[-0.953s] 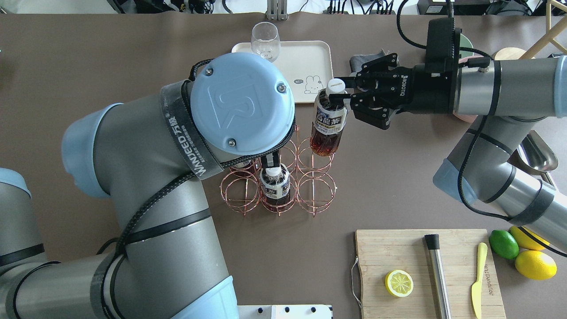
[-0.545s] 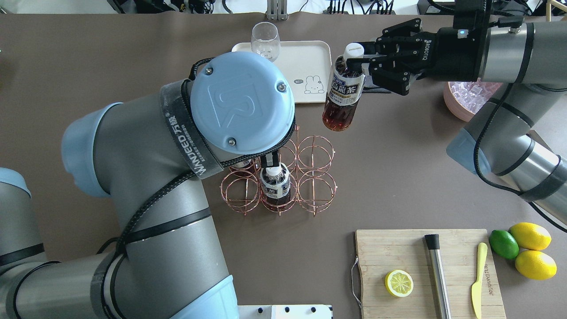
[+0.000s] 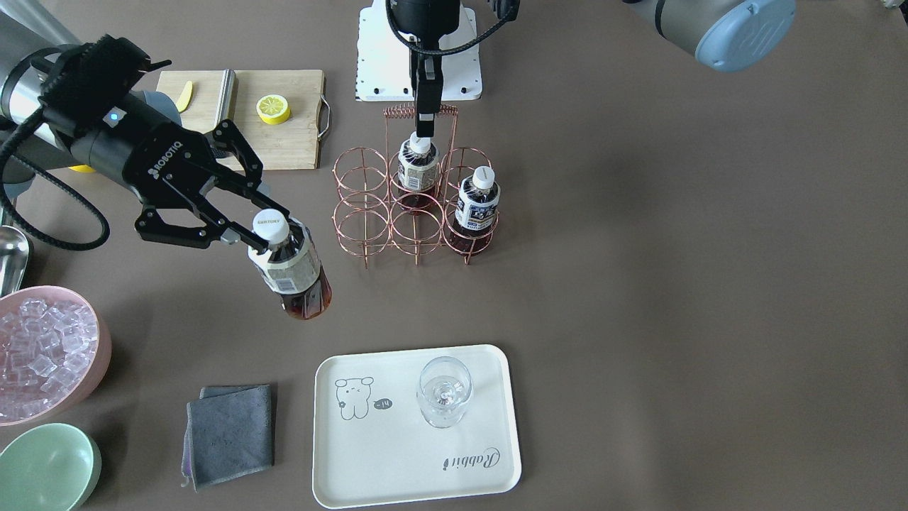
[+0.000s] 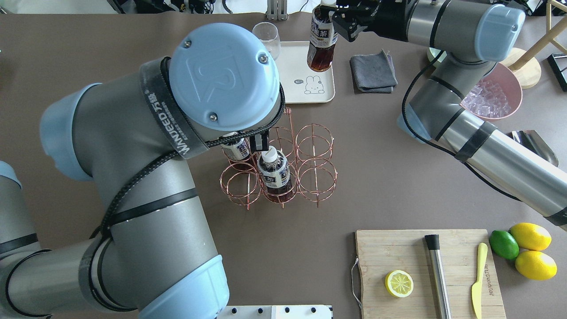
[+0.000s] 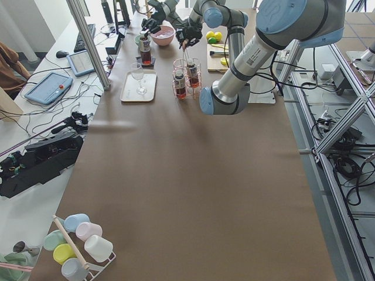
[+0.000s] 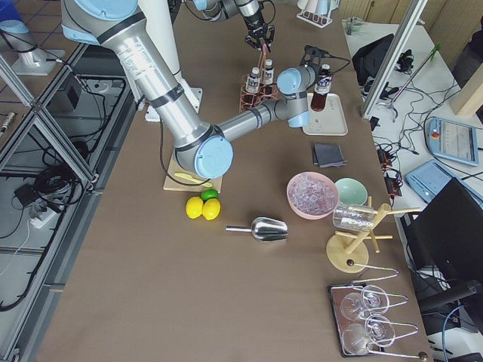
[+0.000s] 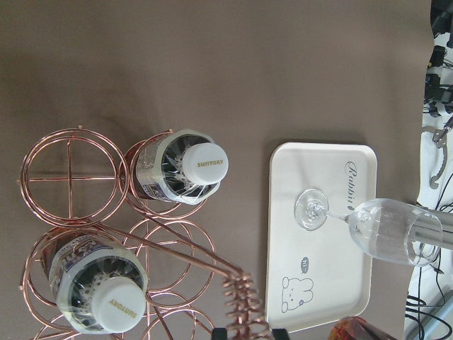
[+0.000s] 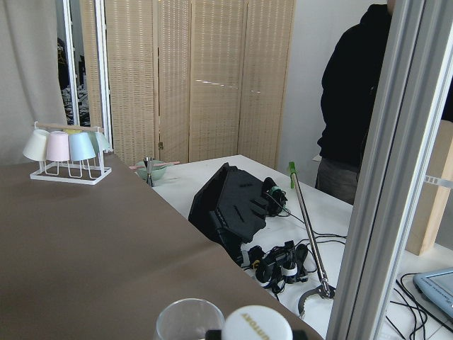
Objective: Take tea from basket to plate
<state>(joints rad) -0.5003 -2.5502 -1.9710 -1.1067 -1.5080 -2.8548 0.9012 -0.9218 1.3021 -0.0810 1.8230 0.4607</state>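
Note:
My right gripper (image 3: 257,238) is shut on the neck of a tea bottle (image 3: 291,273) with a white cap and holds it tilted in the air. In the overhead view this tea bottle (image 4: 321,44) hangs over the right part of the cream plate (image 4: 297,66), below the right gripper (image 4: 331,14). Its cap (image 8: 257,324) fills the bottom of the right wrist view. Two more tea bottles (image 3: 418,167) (image 3: 477,206) stand in the copper wire basket (image 3: 415,213). My left gripper (image 3: 424,128) is shut on the basket's coiled handle (image 7: 241,312).
A stemmed glass (image 3: 443,390) stands on the plate (image 3: 397,461). A grey cloth (image 3: 230,433), a pink bowl of ice (image 3: 42,355) and a mint bowl (image 3: 46,468) lie beside the plate. A cutting board (image 4: 425,270) with a lemon half, plus lemons and a lime, sit near the robot.
My right gripper has carried the tea bottle away from the basket to above the plate. My left arm has shifted slightly and still holds the basket handle.

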